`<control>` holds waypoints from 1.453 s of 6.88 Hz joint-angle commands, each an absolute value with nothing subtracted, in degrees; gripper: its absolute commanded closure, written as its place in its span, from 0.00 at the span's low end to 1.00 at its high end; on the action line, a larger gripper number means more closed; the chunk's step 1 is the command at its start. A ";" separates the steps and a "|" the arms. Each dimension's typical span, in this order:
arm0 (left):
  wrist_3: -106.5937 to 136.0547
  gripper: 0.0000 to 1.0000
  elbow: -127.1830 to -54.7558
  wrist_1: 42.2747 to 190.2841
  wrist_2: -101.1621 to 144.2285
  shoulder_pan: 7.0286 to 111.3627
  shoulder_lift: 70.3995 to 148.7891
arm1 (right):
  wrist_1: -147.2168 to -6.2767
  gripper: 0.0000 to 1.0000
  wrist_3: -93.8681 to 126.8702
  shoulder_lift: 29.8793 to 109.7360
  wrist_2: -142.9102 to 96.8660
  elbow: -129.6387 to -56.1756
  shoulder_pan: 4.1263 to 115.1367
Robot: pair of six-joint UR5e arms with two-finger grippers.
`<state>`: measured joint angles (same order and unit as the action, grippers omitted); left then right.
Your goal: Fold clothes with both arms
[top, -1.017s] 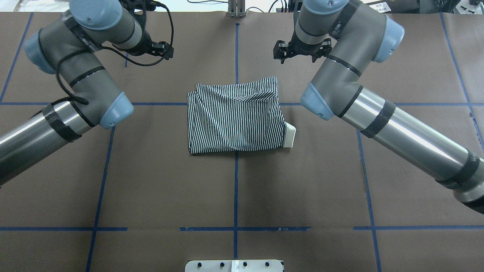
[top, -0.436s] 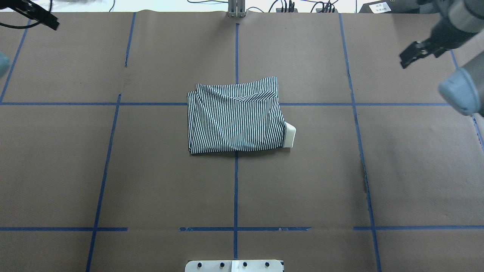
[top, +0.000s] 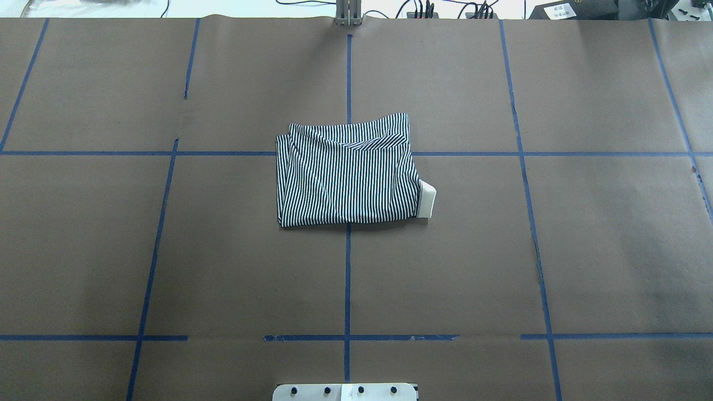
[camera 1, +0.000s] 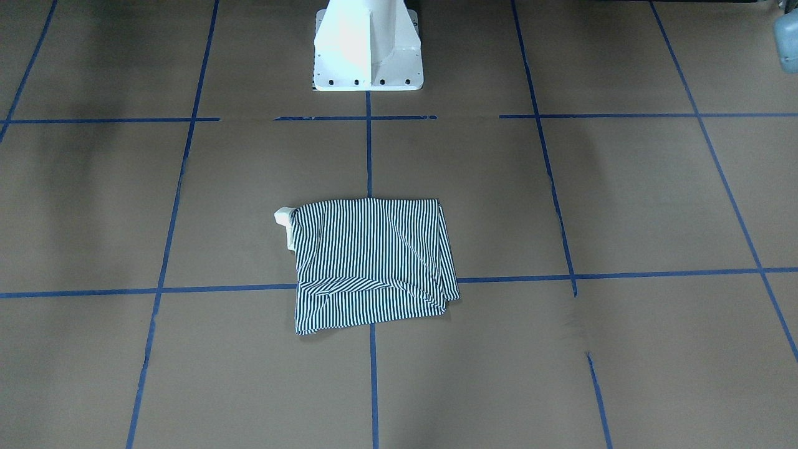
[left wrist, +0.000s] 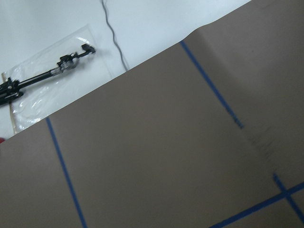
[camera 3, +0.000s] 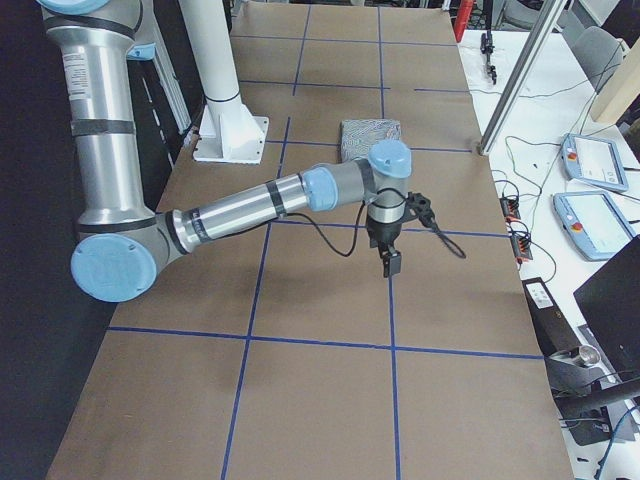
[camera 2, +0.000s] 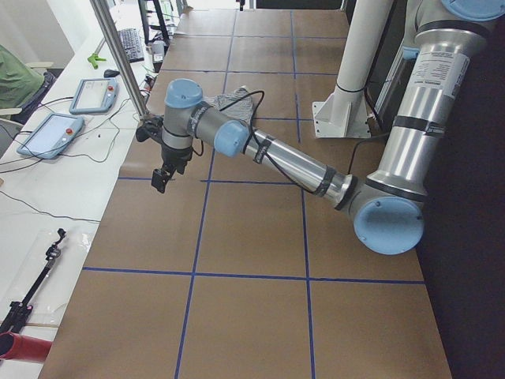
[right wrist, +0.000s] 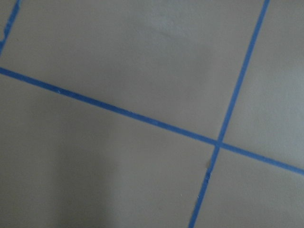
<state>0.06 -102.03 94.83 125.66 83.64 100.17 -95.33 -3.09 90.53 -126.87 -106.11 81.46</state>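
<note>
Black left gripper [camera 2: 161, 183]: hangs pointing down over bare brown paper near the desk's far edge, touching nothing. It shows only in a side view, its fingers apart.
Left arm [camera 2: 276, 154]: reaches out low across the desk to that gripper.
Desk [top: 223, 267]: covered in brown paper and marked off by a grid of blue tape.
Polo shirt [top: 345, 172]: navy-and-white stripes, folded into a rough rectangle. It lies flat at the desk's middle, between the two grippers and well apart from both.
Collar [top: 428, 200]: a cream strip poking out of the shirt's edge on the side toward the right gripper.
Right arm [camera 3: 270, 205]: stretched out low over the desk.
Right gripper [camera 3: 389, 262]: points down over bare paper near a tape line, holding nothing. Here too the fingers are apart.
</note>
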 commanded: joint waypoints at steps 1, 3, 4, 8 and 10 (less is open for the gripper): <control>-0.18 0.00 -97.25 97.11 126.65 84.90 92.92 | -91.17 0.00 -4.39 98.51 -127.52 -101.11 85.59; -1.05 0.00 -95.54 96.85 132.84 86.21 89.94 | -89.03 0.00 -3.95 100.89 -129.71 -100.90 86.31; -1.92 0.00 -95.89 96.86 138.02 87.61 87.13 | -88.95 0.00 -3.87 101.86 -129.81 -101.07 86.31; -1.15 0.00 -95.63 92.37 138.34 88.07 87.45 | -88.95 0.00 -3.78 101.43 -130.69 -100.72 86.40; -1.32 0.00 -96.15 92.99 138.34 88.15 86.40 | -88.95 0.00 -3.87 101.43 -131.13 -100.99 86.40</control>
